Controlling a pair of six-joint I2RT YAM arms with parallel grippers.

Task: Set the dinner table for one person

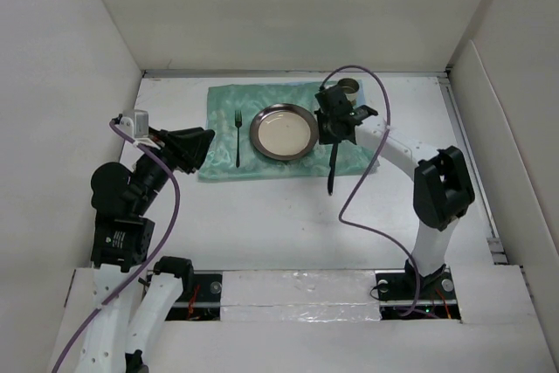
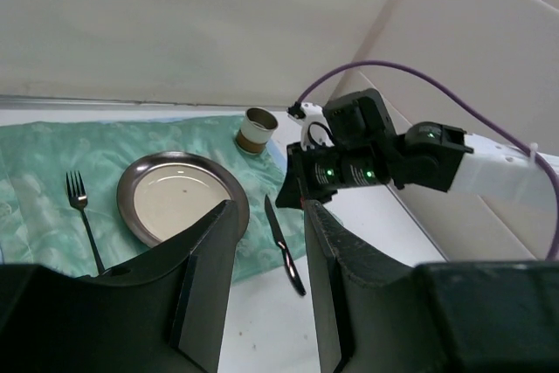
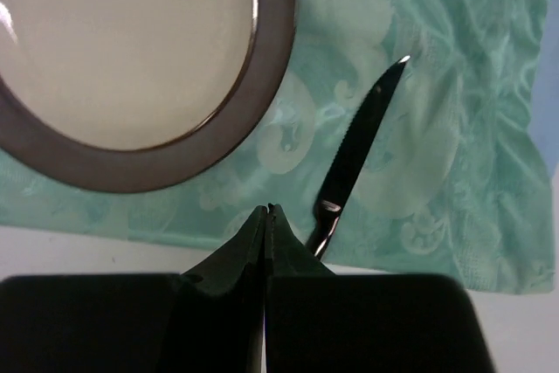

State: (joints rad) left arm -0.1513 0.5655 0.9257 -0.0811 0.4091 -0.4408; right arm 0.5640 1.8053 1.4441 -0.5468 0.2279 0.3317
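Observation:
A teal-green cloth (image 1: 223,111) lies on the white dinner table (image 1: 279,224). On it sit a metal plate (image 1: 283,131), a black fork (image 1: 238,135) left of the plate, and a small cup (image 1: 348,88) at the far right corner. A black knife (image 1: 333,169) lies right of the plate, blade on the cloth, handle on the table; it also shows in the right wrist view (image 3: 354,150) and left wrist view (image 2: 284,244). My right gripper (image 3: 267,212) is shut and empty, just above the cloth beside the knife. My left gripper (image 2: 269,251) is open and empty, left of the cloth.
White walls enclose the table on the left, back and right. A purple cable (image 1: 367,181) loops from the right arm over the table near the knife. A raised strip (image 1: 306,290) runs along the near edge between the arm bases.

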